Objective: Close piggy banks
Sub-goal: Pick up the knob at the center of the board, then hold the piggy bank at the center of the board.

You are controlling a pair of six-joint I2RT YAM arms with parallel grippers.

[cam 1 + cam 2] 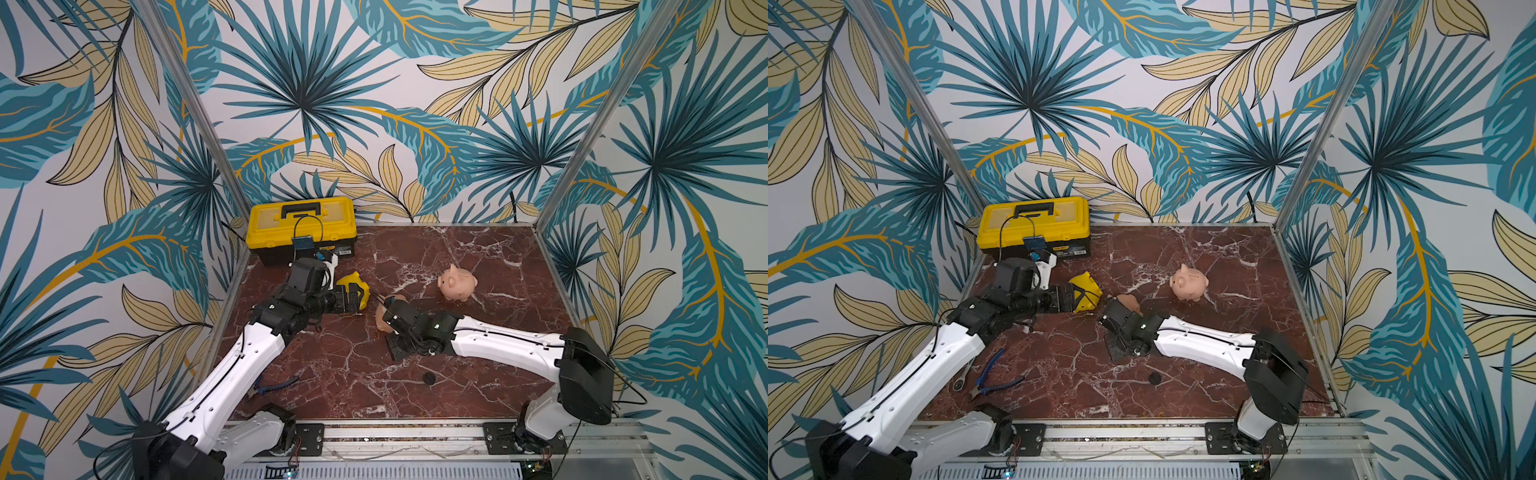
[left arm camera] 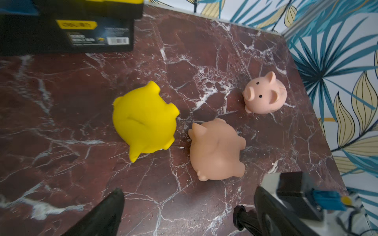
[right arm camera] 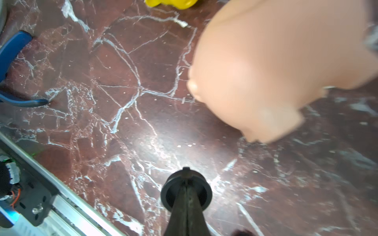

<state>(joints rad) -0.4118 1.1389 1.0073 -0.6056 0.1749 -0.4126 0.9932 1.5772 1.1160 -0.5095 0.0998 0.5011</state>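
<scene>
Closest to the lens, the left arm (image 1: 232, 365) and the right arm (image 1: 507, 340) reach in from the front rail over the red marble table (image 1: 478, 374). At its far left corner sits a yellow-and-black toolbox (image 1: 301, 228), lid down. The left gripper (image 2: 188, 191) hangs with its jaws spread wide and empty, just short of the yellow pig (image 2: 143, 122), which lies in front of the fingertips and not between them. The right gripper (image 3: 186, 173) is low over the table with its fingers pinched together on a black plug (image 3: 169, 194), a small round ring-shaped piece. The peach pig (image 2: 216, 151) lies just ahead of it, apart from the fingertips and close beside the yellow pig at mid-table. The pink pig (image 1: 457, 282) stands upright on its feet farther back, well clear of both grippers (the undersides of all three are hidden, so plugged or not cannot be told). Blue-handled pliers (image 1: 994, 380) lie near the left arm, and a loose black disc (image 1: 429, 378) rests on the table's near half.
</scene>
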